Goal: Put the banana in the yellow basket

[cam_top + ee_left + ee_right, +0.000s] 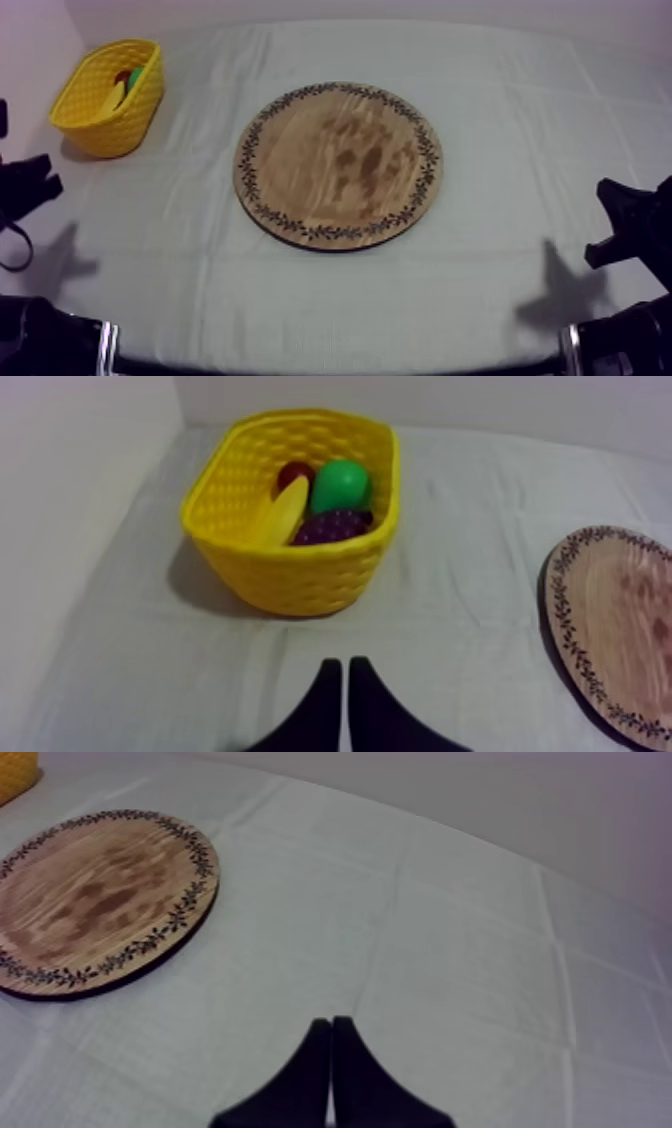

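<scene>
Across the counter point(520, 130) w/ its grey-white cloth, the wooden board point(338, 165) lies bare at centre, and the yellow basket point(300, 576) sits at the far left corner, well apart from it. Banana point(280, 511) is already inside that basket, leaning along its wall beside the pear point(342, 484), grapes point(330, 528) & small red fruit point(293, 474). Left claw point(342, 666) and right claw point(330, 1024) are each pinched to a narrow wedge, holding nothing. Risk, prob. small: another reach to the board would grab air; a careless left-arm swing could nudge the basket & spill fruit.
</scene>
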Controlling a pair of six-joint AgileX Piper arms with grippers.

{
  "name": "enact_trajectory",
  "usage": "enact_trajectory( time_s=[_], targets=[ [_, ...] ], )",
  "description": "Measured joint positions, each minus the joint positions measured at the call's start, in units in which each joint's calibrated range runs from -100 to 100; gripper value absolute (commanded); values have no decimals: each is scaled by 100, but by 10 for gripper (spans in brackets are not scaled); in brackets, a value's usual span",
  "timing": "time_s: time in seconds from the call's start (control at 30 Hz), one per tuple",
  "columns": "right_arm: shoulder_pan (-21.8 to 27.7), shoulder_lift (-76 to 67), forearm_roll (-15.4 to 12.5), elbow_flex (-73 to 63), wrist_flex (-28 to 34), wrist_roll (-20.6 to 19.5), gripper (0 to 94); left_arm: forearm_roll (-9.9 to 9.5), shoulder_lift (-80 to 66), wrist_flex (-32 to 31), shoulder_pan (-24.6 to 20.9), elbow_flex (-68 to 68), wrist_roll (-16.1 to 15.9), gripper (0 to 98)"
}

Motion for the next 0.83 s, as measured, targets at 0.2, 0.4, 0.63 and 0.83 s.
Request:
enact_trajectory(
  time_s=[0.2, 0.4, 0.63, 0.83],
  targets=[
    [0, 0, 0, 0, 0, 0, 2, -68, -952, -370, 81, 962, 47, 0],
    [0, 0, 0, 0, 7, 0, 2, -263, -1520, -481, 213, 1396, 175, 0],
    [0, 0, 0, 0, 7, 0, 2, -316, -1937, -551, 185, 1449, 677, 0],
    [0, 0, 0, 0, 7, 0, 2, -319, -2260, -559, 105, 1454, 1071, 0]
  ],
)
